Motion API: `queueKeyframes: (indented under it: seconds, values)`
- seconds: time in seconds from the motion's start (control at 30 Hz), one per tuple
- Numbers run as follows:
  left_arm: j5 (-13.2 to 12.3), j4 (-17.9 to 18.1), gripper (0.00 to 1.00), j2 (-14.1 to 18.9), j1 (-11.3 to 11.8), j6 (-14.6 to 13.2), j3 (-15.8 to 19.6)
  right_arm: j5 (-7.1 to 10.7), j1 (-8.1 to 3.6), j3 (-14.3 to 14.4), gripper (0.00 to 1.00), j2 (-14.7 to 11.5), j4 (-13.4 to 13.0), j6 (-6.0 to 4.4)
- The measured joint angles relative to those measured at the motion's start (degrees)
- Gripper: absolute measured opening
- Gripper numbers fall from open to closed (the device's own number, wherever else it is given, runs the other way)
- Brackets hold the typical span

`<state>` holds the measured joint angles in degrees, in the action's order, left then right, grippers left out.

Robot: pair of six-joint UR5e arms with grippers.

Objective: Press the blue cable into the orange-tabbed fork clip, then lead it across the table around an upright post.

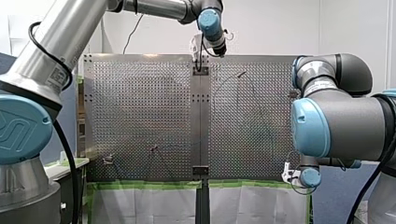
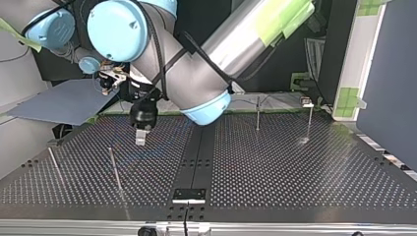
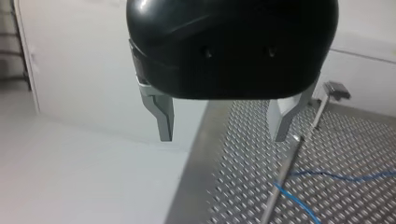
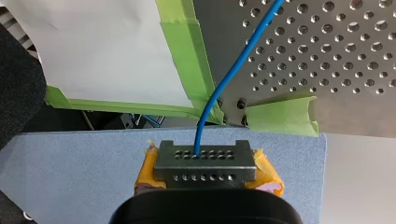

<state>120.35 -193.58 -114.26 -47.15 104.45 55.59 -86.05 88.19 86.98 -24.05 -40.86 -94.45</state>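
Observation:
The blue cable [image 4: 232,70] rises from my right gripper [image 4: 205,163] over the table's green-taped corner. That gripper's yellow-padded fingers are shut on the cable's end. In the front view it hangs off the table's near right corner [image 1: 299,176]. More of the cable [image 3: 327,175] lies on the perforated plate beside a thin post [image 3: 282,177]. My left gripper [image 3: 222,137] is open with nothing between its metal fingers. It hovers at the table's far edge, mid-width [image 1: 200,65]. A small clip with an orange tab [image 2: 307,102] stands at the top view's far right, away from both grippers.
Upright posts stand at the top view's far right [image 2: 257,113] and at its near left [image 2: 115,169] [image 2: 55,167]. A black strip [image 2: 196,162] runs down the table's middle. A blue-grey mat [image 2: 64,103] lies beside the table under my right gripper.

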Motion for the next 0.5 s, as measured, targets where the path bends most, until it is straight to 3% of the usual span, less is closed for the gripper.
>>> queueKeyframes:
  seconds: [0.33, 0.5]
  values:
    - [-3.7, 5.25, 0.98, 5.24, 0.05, 0.1, 5.24, 0.48, 0.15, 0.0, 0.0, 0.0, 0.07, 0.15]
    - [-3.73, 7.98, 0.98, 8.0, -0.19, -0.11, 8.02, 0.52, 0.17, 0.0, 0.0, -0.02, 0.1, 0.28]
